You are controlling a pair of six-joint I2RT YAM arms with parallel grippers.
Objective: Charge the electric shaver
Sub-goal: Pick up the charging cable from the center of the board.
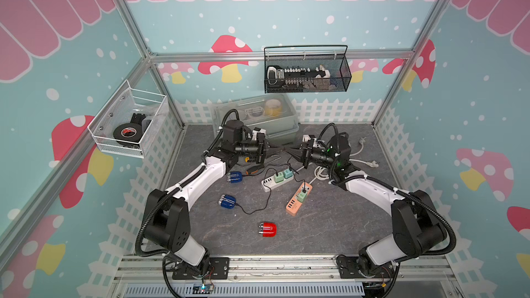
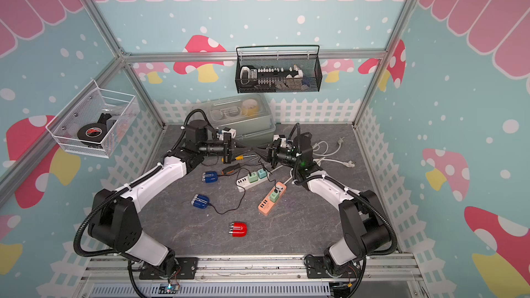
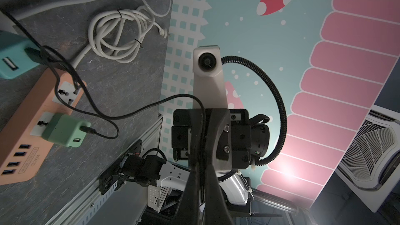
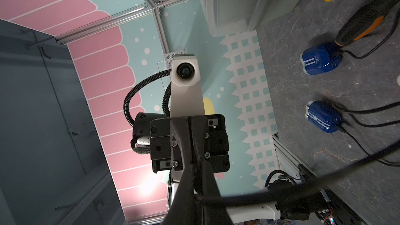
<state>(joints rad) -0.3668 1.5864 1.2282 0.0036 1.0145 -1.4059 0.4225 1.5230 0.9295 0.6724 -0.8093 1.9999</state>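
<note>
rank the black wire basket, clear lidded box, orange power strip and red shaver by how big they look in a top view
1. black wire basket and clear lidded box: look about alike, box partly hidden by the left arm, so unranked
2. orange power strip
3. red shaver

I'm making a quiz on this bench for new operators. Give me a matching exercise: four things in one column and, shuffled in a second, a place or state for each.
Things
1. red shaver
2. orange power strip
3. white power strip
4. black tape roll

Place or state
a. in the white wire basket on the wall
b. holds a green charger and a teal charger
c. holds a single charger
d. no cable attached

Pairs: 1-d, 2-c, 3-b, 4-a
</note>
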